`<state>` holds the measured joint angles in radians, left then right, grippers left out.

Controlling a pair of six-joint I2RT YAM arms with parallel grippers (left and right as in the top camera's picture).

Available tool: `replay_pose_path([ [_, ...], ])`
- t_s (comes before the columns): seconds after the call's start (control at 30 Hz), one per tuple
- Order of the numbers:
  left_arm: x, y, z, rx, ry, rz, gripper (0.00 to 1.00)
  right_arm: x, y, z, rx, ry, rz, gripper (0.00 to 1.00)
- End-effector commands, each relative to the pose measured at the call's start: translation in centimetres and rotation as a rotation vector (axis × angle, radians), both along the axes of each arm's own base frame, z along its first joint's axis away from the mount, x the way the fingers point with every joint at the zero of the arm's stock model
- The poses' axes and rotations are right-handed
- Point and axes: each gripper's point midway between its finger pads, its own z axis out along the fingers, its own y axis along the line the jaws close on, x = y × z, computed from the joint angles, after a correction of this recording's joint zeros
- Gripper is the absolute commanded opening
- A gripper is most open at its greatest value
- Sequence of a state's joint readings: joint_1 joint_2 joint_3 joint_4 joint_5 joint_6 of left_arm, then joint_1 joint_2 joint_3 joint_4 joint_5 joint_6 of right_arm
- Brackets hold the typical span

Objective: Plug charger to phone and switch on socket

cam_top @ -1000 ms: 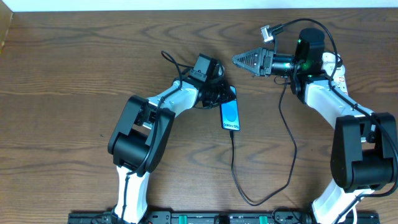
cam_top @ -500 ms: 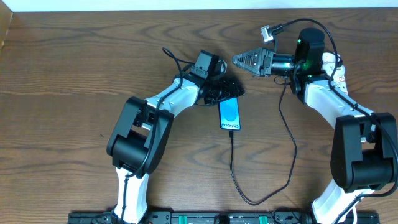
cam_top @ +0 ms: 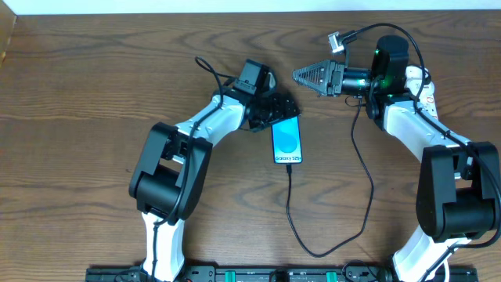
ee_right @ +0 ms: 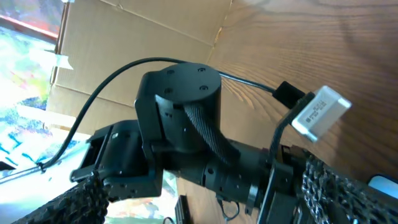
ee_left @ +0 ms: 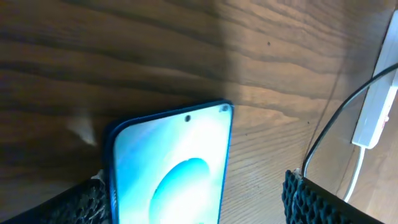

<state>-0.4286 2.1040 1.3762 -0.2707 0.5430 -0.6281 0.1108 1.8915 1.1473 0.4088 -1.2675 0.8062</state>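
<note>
The phone lies flat mid-table with its blue screen lit. The thin black charger meets its near end, loops along the front of the table and rises toward the right arm. My left gripper stands open astride the phone's far end. In the left wrist view the phone lies between the fingers: one pad is at its left edge, the other well clear. The socket shows as a white strip at that view's right edge. My right gripper hangs open above the table, holding nothing.
The right wrist view is filled by the left arm's wrist and its small grey camera, with cardboard behind. A thin black robot cable curls behind the left arm. The table's far edge runs along the top of the overhead view.
My left gripper has opened and let go of the phone. The arm has drawn back slightly up and left, so more of the screen shows. The right arm has not moved.
</note>
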Motion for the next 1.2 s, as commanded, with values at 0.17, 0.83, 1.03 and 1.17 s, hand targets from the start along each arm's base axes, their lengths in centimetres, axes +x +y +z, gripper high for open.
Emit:
replay_pose_path([
  [0.17,-1.0,4.6,-5.4,0.162,0.099,0.077,0.88,-0.2,0.1,-0.4,0.006,0.017,0.018,0.99],
  [0.83,-1.2,6.1,-5.7,0.179,0.134,0.096,0.89,0.0,0.1,-0.5,-0.001,0.012,0.002,0.99],
  [1.03,-2.0,4.7,-5.8,0.203,0.129,0.077,0.89,0.1,0.0,-0.5,-0.003,0.012,-0.004,0.99],
  [1.17,-2.5,3.9,-6.0,0.226,0.123,0.074,0.89,0.1,0.0,-0.5,-0.003,0.012,-0.004,0.99],
])
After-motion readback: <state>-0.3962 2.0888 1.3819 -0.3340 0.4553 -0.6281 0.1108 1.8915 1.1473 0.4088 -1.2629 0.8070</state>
